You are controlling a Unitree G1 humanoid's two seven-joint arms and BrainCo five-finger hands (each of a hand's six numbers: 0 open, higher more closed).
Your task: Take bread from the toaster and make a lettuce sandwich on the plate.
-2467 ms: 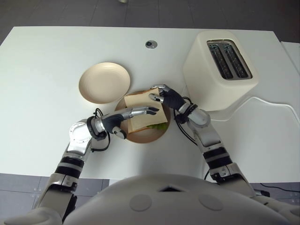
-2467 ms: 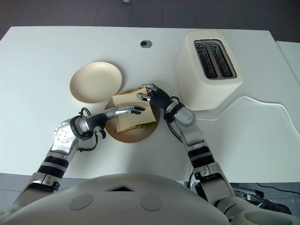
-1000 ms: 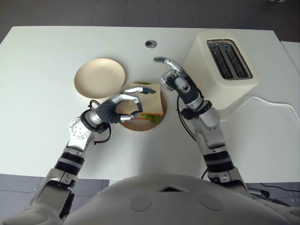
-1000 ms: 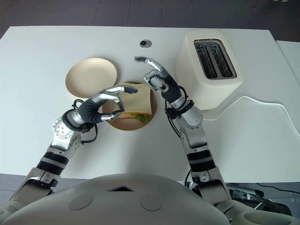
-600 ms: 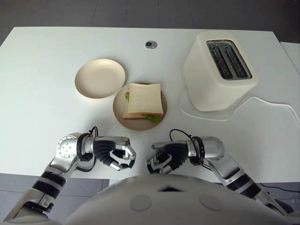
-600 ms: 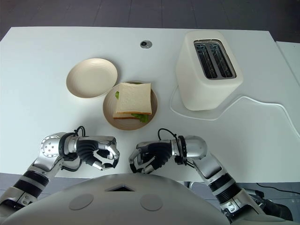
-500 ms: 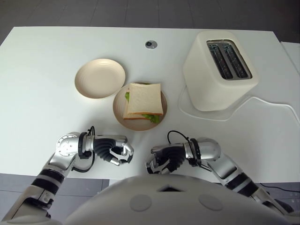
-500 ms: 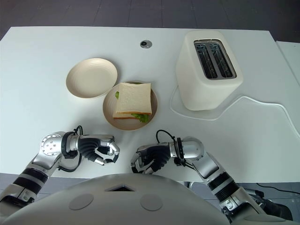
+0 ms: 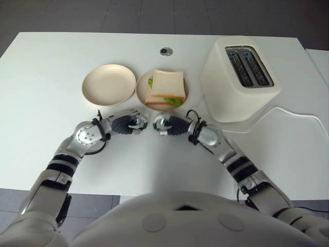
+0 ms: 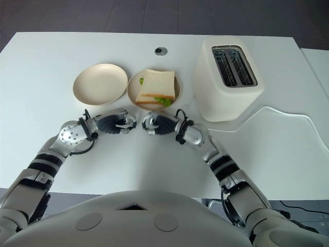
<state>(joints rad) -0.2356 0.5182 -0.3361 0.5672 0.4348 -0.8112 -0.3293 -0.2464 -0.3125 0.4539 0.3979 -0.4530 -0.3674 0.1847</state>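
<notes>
In the left eye view, a sandwich (image 9: 165,86) of two white bread slices with green lettuce (image 9: 176,102) between them is seen lying flat on a tan round plate (image 9: 140,88), in the upper middle of the frame on a white table (image 9: 46,77). Just below the plate, the left hand (image 9: 128,122) and the right hand (image 9: 167,124) are held close together over the table. The fingers of both are curled inward and nothing is held in either. In the right eye view, the same plate is found between an empty cream round plate (image 10: 100,84) on its left and a cream two-slot toaster (image 10: 229,77) on its right, whose slots appear empty. The sandwich is nearly square, so hardly any long axis can be made out. Its edges are set almost square to the frame, with lettuce peeping out at the lower edge and the upper left corner. It is judged to be light, soft and easily crushed, and the slippery leaf may let the top slice slide. It would best be taken lightly at two opposite side edges, both slices together, or moved by the plate's rim.
</notes>
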